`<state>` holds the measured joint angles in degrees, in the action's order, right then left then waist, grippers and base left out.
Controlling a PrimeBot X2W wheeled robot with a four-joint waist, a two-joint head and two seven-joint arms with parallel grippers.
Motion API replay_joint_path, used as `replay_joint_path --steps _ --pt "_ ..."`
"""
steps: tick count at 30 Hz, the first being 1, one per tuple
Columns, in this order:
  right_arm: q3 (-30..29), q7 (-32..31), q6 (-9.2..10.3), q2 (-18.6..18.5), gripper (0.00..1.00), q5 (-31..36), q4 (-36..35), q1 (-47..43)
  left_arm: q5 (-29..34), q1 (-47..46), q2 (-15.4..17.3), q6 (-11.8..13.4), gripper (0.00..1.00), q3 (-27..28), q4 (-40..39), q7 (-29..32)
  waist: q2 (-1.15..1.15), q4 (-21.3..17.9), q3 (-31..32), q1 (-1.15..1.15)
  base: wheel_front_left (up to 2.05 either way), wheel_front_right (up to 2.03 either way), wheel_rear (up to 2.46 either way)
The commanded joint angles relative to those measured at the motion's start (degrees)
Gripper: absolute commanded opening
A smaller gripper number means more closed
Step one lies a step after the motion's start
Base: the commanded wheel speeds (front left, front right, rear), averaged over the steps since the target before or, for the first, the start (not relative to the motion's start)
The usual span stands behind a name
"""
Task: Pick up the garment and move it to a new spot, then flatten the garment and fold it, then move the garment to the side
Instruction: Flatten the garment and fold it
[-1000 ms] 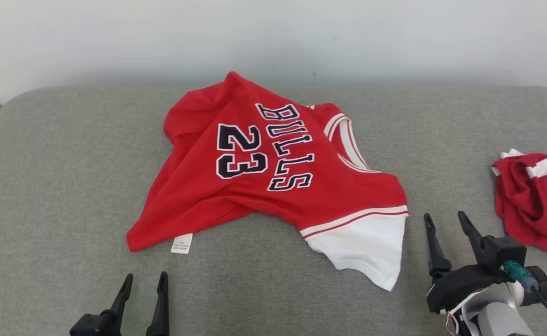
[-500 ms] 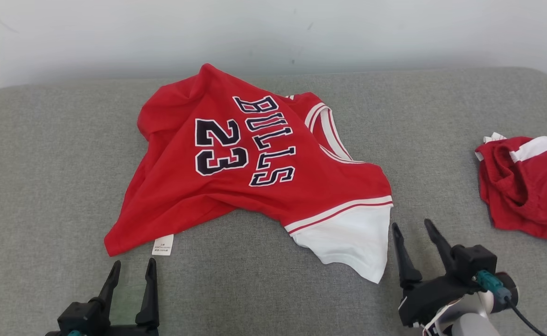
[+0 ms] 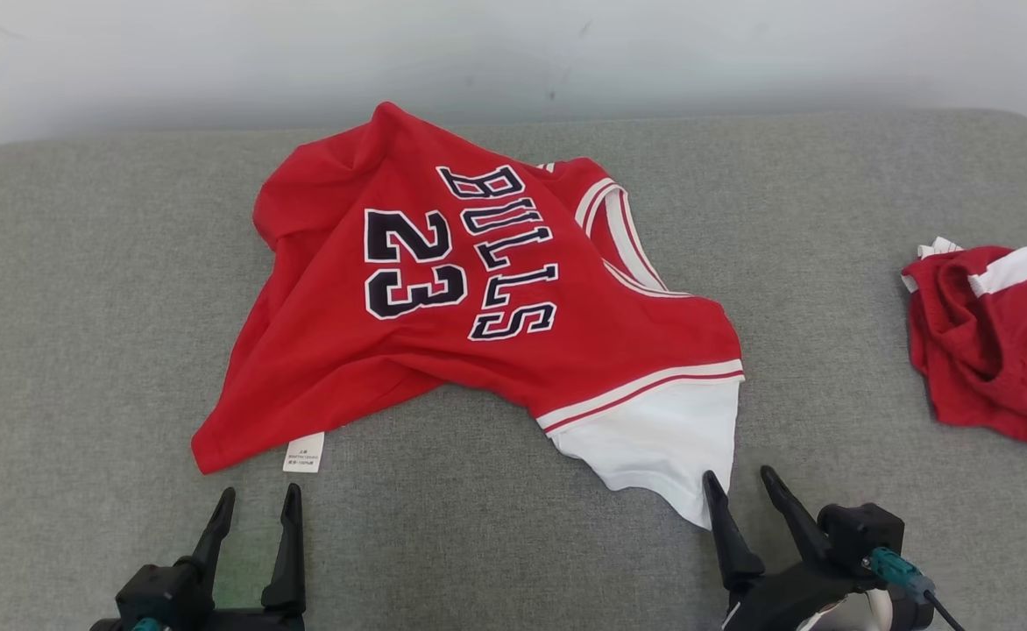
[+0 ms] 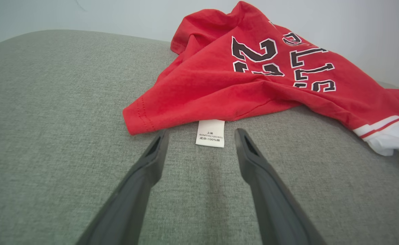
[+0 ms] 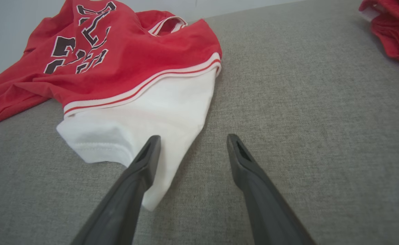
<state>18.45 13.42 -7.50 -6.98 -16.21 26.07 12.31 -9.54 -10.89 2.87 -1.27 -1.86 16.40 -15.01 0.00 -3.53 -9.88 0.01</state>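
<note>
Left arm pose: low at the near edge of the grey padded surface (image 3: 84,350), the left fingers (image 3: 289,535) (image 4: 254,163) pointing straight ahead at the jersey.
Left fingers state: spread wide, nothing between them.
Ahead of left fingers: the white care label (image 3: 303,452) (image 4: 211,133) lies just past the tips, in line with the gap. The red hem corner lies just beyond the left tip.
Right arm pose: low, the right fingers (image 3: 722,526) (image 5: 141,166) angled slightly leftward.
Right fingers state: spread wide, gripping nothing.
At right fingers: the left finger's tip overlaps the corner of the white sleeve (image 3: 662,438) (image 5: 145,115), contact unclear. The other finger is over bare fabric.
Jersey (image 3: 478,324) (image 4: 254,78) (image 5: 117,58): rumpled, print side up, lying beyond both pairs of fingers.
Second red garment (image 3: 987,342) (image 5: 393,30): well right of the right fingers.
</note>
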Motion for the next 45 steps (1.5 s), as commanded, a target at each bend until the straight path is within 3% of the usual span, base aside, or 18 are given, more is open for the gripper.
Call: replay_joint_path --steps 1,13,14,17,39,40,41,42,45 --pt "0.31 0.23 0.02 -0.31 1.00 -0.30 0.28 0.13 -0.26 -0.63 0.08 0.02 1.00 0.12 0.07 -0.17 0.00 0.20 -0.18 -0.01 0.00 0.00 0.00" --pt "7.35 0.34 0.02 -0.41 1.00 -4.34 2.56 0.37 -0.61 -0.45 0.07 0.27 1.00 -0.04 0.12 -0.17 0.00 1.03 -0.21 -0.01 0.00 0.00 0.00" --pt "7.60 0.40 0.02 -0.55 0.68 -4.64 2.81 0.53 -0.63 -0.48 0.08 0.29 1.00 -0.05 0.07 -0.17 0.00 1.07 -0.26 -0.01 0.00 0.00 0.00" --pt "7.87 0.65 0.02 -1.18 0.00 -5.33 3.29 0.94 -0.64 -0.61 0.08 0.35 1.00 0.05 -0.09 -0.17 0.00 1.09 -0.35 -0.01 0.00 0.00 0.00" --pt "0.84 1.36 0.02 -8.79 0.00 -4.02 1.99 -3.02 -0.11 0.30 0.08 0.31 1.00 1.26 0.88 -0.17 0.00 -1.26 0.50 -0.01 0.00 0.00 0.00" --pt "0.64 1.30 0.02 -8.98 0.09 -3.93 1.65 -3.17 -0.05 0.31 0.08 0.26 1.00 1.30 0.97 -0.17 0.00 -1.30 0.58 -0.01 0.00 0.00 0.00" --pt "0.01 1.34 0.02 -8.91 0.37 -4.11 1.32 -3.35 -0.03 0.37 0.08 0.25 1.00 1.32 1.05 -0.17 0.00 -1.35 0.68 -0.01 0.00 0.00 0.00" --pt "-0.19 1.28 0.02 -8.79 1.00 -4.14 1.19 -3.64 -0.02 0.48 0.08 0.24 1.00 1.32 1.09 -0.17 0.00 -1.37 0.78 -0.01 0.00 0.00 0.00" --pt "-1.21 1.13 0.02 -8.68 1.00 -3.44 -0.11 -3.87 -0.17 0.83 0.08 0.32 1.00 1.26 1.27 -0.17 0.00 -1.36 1.08 -0.01 0.00 0.00 0.00"
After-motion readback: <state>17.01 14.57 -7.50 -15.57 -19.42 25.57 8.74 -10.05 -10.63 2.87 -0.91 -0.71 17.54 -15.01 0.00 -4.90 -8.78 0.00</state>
